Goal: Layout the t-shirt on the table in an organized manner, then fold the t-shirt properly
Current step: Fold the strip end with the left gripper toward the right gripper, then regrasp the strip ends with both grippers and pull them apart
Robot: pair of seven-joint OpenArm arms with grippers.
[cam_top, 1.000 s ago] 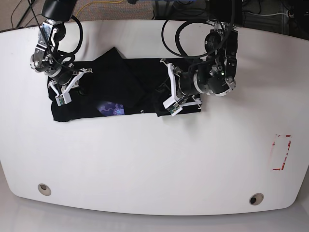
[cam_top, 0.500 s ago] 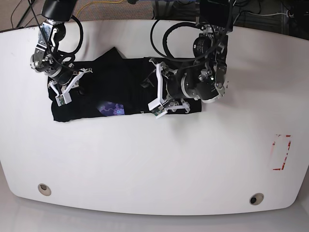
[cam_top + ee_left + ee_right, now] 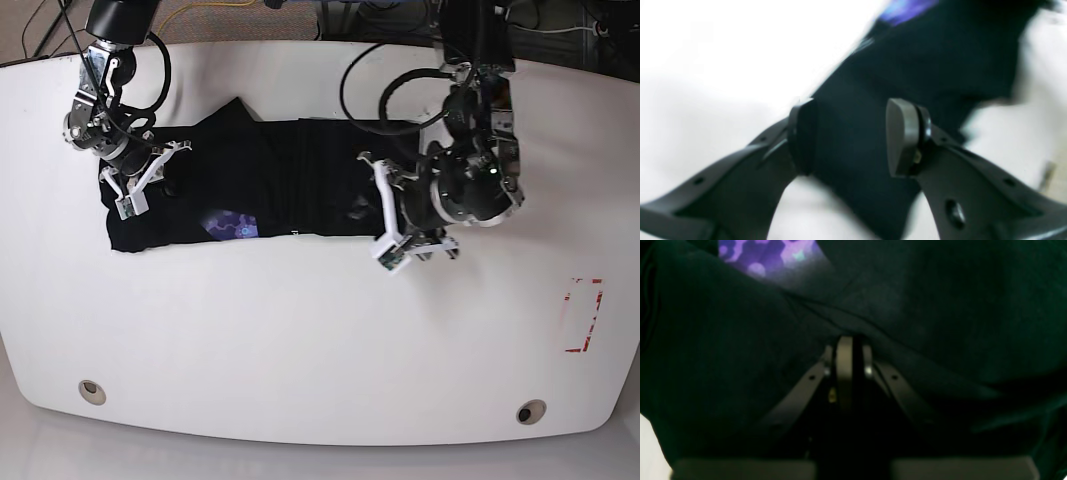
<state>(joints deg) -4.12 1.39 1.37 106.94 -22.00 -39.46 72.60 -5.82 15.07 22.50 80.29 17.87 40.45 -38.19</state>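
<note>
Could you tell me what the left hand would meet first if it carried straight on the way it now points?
Most likely the t-shirt: in the wrist view, black cloth fills the line ahead of the open left hand, though blur leaves the depth unclear.

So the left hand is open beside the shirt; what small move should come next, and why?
Probably lower the open left hand onto the t-shirt's near edge and pinch it: its jaws stand apart with nothing held, while the right hand is shut on the far end, so the cloth can be tensioned.
</note>
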